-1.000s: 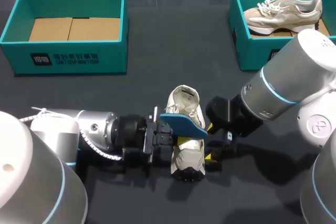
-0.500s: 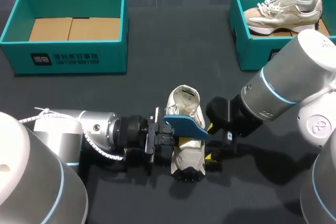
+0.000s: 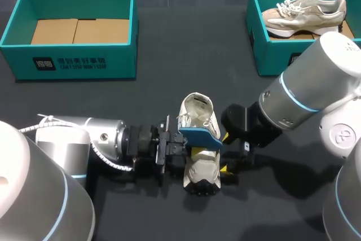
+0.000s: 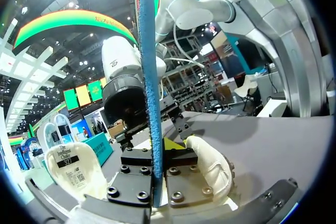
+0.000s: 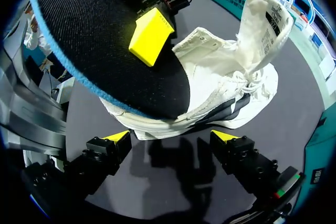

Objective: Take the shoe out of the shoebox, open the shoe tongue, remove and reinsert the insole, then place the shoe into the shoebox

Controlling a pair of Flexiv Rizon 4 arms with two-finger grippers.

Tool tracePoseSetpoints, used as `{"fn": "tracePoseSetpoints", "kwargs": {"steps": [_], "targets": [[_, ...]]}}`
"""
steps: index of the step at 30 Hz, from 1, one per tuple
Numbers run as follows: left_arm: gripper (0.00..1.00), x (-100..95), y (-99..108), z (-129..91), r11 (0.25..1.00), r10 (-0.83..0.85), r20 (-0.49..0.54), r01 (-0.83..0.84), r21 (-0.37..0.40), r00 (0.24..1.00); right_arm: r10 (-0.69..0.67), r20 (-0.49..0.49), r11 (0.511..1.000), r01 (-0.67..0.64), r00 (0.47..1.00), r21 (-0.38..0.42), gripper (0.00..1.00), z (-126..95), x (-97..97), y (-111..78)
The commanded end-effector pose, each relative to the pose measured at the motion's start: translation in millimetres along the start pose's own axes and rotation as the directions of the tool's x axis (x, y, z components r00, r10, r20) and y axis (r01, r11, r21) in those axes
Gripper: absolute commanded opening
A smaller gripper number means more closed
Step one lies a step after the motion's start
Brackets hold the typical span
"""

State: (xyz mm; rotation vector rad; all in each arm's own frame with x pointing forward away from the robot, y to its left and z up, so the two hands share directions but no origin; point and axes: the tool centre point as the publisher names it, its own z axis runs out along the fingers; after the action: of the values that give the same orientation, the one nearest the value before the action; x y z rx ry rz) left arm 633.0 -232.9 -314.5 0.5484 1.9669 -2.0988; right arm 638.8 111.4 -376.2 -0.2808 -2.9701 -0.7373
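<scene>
A dark, matte table (image 3: 186, 55) carries everything; at 10 o'clock on it sits the left shoebox (image 3: 67, 63), teal, its brown cardboard floor showing; at 2 o'clock sits the right shoebox (image 3: 271, 55), also teal, with a beige second shoe (image 3: 307, 11) lying in it, long axis 9 to 3.

The shoe (image 3: 197, 118) stands on its sole on the table near the middle, toward 6 o'clock, well apart from both boxes; its long axis runs 12 to 6; the end with the tongue (image 3: 196, 104) points to 12, the end with the dark treaded sole points to 6.

It is cream-white with white laces and black streaks along the side of the sole; the tongue is pulled open, its printed label facing up.

The insole (image 3: 201, 135) has a bright blue top and edge and a dark underside; it is out of the shoe and held above its middle, reaching from the 9 o'clock side across toward 3.

The left gripper (image 3: 175, 144), in from 9 o'clock, is clenched on the insole, which shows edge-on between its fingers in the left wrist view; one yellow fingertip (image 5: 151, 36) presses the dark underside.

The right gripper (image 5: 172, 137), in from 3 o'clock, is released, its fingers spread wide just beside the shoe's side; I cannot tell whether either touches it.
</scene>
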Motion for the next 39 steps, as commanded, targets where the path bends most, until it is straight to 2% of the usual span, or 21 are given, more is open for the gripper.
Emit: {"fn": "tracePoseSetpoints", "kwargs": {"steps": [1,9,19,30,35,36,39], "targets": [[0.00,-1.7,8,0,1.000,0.002,-0.007,-0.002,-0.005,1.000,0.001,0.002,1.000,-0.001,1.000,0.000,1.00,1,0.9,0.1],[0.00,-1.6,20,-2,0.999,0.014,-0.030,-0.015,-0.032,0.999,0.001,0.002,1.000,-0.001,1.000,0.000,1.00,1,0.9,0.1],[0.00,-7.0,36,-8,0.990,0.088,-0.031,-0.091,-0.104,0.996,0.001,0.002,1.000,-0.001,1.000,0.000,1.00,1,0.9,0.1],[0.00,-4.1,35,-8,0.993,0.060,-0.011,-0.061,-0.102,0.998,0.001,0.002,1.000,-0.001,1.000,0.000,1.00,1,0.9,0.1],[0.24,-2.0,27,-6,0.995,0.052,-0.006,-0.052,-0.084,0.999,0.001,0.002,1.000,-0.001,1.000,0.000,1.00,1,0.9,0.1],[0.27,-2.0,26,-6,0.995,0.052,-0.005,-0.052,-0.081,0.999,0.001,0.002,1.000,-0.001,1.000,0.000,1.00,1,0.9,0.1],[0.27,-1.4,23,-5,0.995,0.063,0.000,-0.062,-0.076,0.998,0.001,0.002,1.000,-0.001,1.000,0.000,1.00,1,0.9,0.1]]}}
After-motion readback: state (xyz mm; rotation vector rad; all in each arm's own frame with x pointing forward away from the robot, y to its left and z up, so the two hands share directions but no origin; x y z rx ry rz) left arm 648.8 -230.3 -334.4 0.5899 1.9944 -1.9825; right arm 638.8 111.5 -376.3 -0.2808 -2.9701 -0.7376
